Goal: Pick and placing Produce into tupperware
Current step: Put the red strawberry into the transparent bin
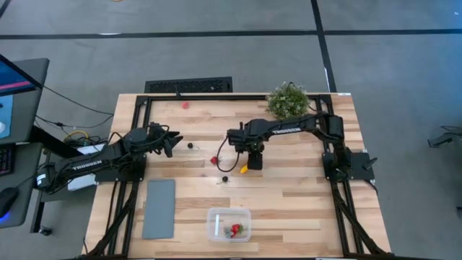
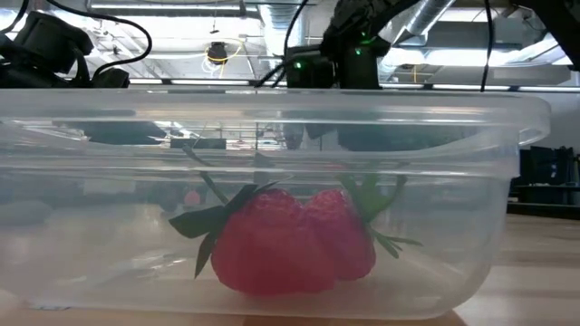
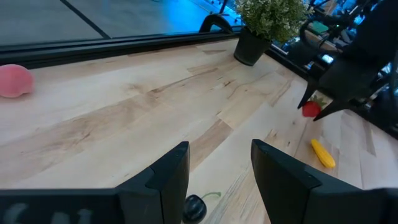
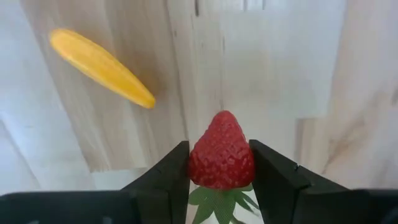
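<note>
I have the right gripper [image 4: 219, 171] clamped on a strawberry [image 4: 221, 151] above the table for the tupperware [image 1: 229, 224] (two berries in already), left gripper [image 3: 219, 171] parted, idle.

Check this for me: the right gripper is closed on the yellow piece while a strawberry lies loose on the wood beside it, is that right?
Not quite, it is the other way round. In the right wrist view the right gripper is shut on a red strawberry, and the yellow piece lies loose on the wood beside it. The high view agrees: the yellow piece sits on the table by that gripper.
</note>
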Controlling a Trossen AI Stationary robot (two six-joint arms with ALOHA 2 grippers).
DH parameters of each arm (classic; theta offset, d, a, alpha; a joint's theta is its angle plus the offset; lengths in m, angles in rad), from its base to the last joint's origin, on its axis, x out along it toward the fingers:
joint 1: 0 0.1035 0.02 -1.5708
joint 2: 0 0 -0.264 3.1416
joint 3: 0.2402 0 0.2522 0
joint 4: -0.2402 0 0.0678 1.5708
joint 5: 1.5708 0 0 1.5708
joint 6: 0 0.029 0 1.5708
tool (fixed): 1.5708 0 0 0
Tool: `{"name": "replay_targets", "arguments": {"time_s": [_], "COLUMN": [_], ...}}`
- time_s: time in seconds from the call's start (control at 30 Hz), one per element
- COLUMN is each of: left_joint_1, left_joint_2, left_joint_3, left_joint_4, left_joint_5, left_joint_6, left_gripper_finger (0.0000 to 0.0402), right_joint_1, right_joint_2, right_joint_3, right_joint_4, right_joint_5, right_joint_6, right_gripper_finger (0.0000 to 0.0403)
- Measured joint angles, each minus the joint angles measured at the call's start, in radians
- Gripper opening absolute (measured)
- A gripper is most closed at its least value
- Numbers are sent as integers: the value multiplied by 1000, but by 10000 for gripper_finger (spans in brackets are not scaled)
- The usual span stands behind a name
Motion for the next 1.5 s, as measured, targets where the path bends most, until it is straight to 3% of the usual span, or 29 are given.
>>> {"name": "replay_targets", "arguments": {"time_s": [0.23,0.47,0.77,1.13,1.33,1.5], "left_joint_1": [0,0,0,0,0,0], "left_joint_2": [0,0,0,0,0,0], "left_joint_3": [0,0,0,0,0,0], "left_joint_4": [0,0,0,0,-3,-3], "left_joint_5": [0,0,0,8,25,34], "left_joint_6": [44,44,45,48,48,42], "left_gripper_finger": [163,163,163,163,163,163], "right_joint_1": [37,143,334,521,576,591], "right_joint_2": [-2,-3,-5,29,128,235], "right_joint_3": [164,421,688,713,714,712], "right_joint_4": [-142,-232,-199,-36,5,-29], "right_joint_5": [1,0,0,0,1,-2], "right_joint_6": [0,30,223,531,692,724], "right_gripper_finger": [162,160,162,165,168,168]}}
